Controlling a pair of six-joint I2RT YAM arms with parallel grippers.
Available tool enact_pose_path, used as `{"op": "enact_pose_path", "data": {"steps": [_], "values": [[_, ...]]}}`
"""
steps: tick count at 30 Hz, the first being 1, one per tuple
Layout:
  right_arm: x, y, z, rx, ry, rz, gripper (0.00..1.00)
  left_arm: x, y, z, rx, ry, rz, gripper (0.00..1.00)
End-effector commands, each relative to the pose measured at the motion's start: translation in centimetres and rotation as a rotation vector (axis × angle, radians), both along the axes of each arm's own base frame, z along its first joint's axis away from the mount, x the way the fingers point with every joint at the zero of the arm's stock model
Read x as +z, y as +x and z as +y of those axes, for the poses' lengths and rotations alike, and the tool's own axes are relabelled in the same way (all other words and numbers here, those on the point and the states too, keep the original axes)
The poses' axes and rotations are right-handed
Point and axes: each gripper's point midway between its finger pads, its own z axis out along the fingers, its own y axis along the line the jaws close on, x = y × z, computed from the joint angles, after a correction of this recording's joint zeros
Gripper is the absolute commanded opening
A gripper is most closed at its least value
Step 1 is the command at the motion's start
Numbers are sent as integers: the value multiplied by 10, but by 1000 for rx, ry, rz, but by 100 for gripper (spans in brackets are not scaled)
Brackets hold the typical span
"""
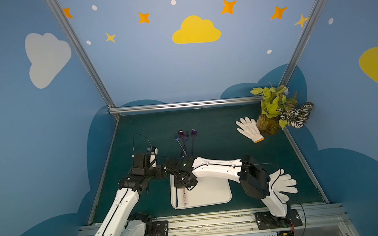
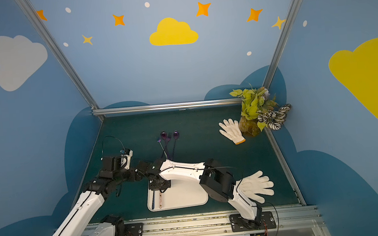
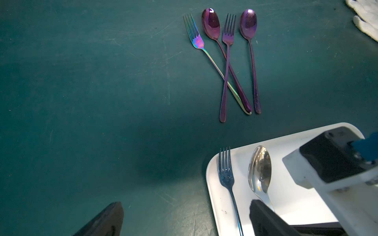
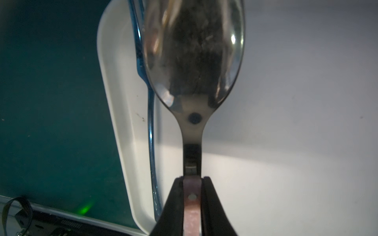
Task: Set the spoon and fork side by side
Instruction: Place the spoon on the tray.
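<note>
Right wrist view: the right tool (image 4: 191,180) is clamped on the pinkish handle of the silver-bowled spoon (image 4: 194,51), one black finger on each side, with the bowl pointing straight ahead of the tool. Just beside the spoon, the slim blue metal fork (image 4: 151,126) lies in the white, round-cornered plastic tray (image 4: 120,98), running the same way as the spoon along the tray's rim. Whether the spoon rests on the tray floor or hangs just above it cannot be told. Past the rim is the dark green counter (image 4: 51,81).

From the left wrist, the left tool (image 3: 184,219) is spread wide and grips nothing. One finger (image 3: 106,221) is over bare counter, and the other is over the tray, in front of the spoon's neck. Farther ahead of this tool, a purple spoon (image 3: 210,23), a purple fork (image 3: 228,30) and a rainbow-tinted fork (image 3: 194,35) lie on the counter with handles crossed. A second purple spoon (image 3: 248,23) lies just beside them.

In a top view, a white glove (image 1: 249,129) lies against a potted plant (image 1: 273,108), well beyond the right tool.
</note>
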Motion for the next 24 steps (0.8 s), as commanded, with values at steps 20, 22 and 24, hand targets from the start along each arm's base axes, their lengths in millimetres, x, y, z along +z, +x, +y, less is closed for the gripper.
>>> {"op": "enact_pose_path", "data": {"steps": [20, 22, 24], "values": [[-27, 0, -8, -45, -39, 65, 0, 11, -1, -1, -1, 7, -33, 100], [-29, 1, -9, -52, -42, 62, 0, 11, -1, -1, -1, 7, -34, 100], [-29, 2, -10, -58, -44, 60, 0, 11, -1, -1, -2, 7, -33, 100]]}}
